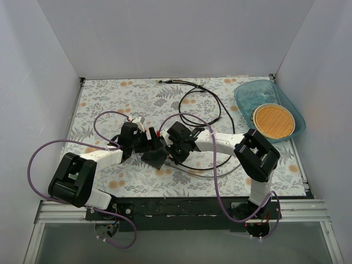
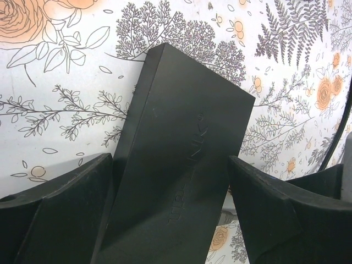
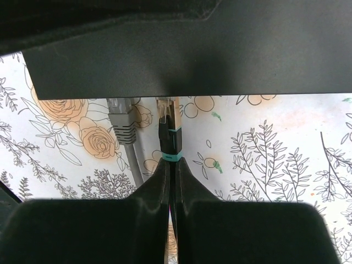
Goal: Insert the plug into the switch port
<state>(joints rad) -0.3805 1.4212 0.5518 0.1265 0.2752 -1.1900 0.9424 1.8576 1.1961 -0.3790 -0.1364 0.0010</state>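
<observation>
The switch [image 2: 181,143], a flat black box, sits tilted between the fingers [image 2: 66,209] of my left gripper [image 2: 169,159], which is shut on its two long sides. In the top view the switch [image 1: 155,156] hangs mid-table between both arms. My right gripper [image 3: 171,163] is shut on the cable just behind the plug [image 3: 169,131], which is black with a teal band. The plug's metal tip meets the lower edge of the switch [image 3: 187,60]. Whether the tip is inside a port is hidden by that edge.
A grey plug [image 3: 122,124] with a grey cable reaches the same switch edge just left of the black plug. A black cable [image 1: 212,104] loops over the floral mat behind the arms. At the back right stands a blue tray [image 1: 247,93] holding an orange round disc [image 1: 273,121].
</observation>
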